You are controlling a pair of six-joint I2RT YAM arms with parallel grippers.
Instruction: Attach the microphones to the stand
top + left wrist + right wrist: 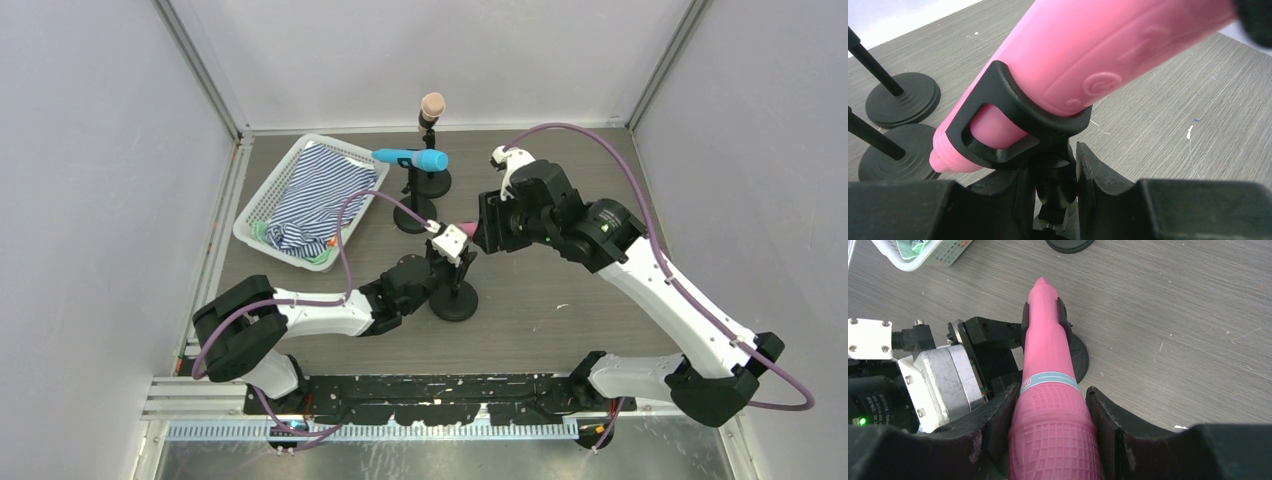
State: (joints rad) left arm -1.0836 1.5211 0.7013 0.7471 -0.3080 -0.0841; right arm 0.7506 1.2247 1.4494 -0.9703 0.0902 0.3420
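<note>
Already my right pincer (1053,392) is closed around the gridded head of the pink microphone (1047,350), one finger on each side with no gap showing. The microphone's long axis runs straight out from that pincer, tapering away from me towards the left side of the table (1173,315). The slim handle lies in the black clip (1007,95) of the nearest stand (454,300), and the tail tip pokes out just past it. My left pincer (1052,172) sits below the clip, its fingers drawn in on the stand's neck to steady it from the opposite side. So the head is in my right grip and the clip lies dead ahead along the handle. I judge that any further seating has to be a push along that same line, not sideways, or the stand will tip against my left hold. The blue microphone (412,158) and the peach microphone (432,104) sit on the two stands farther back.
</note>
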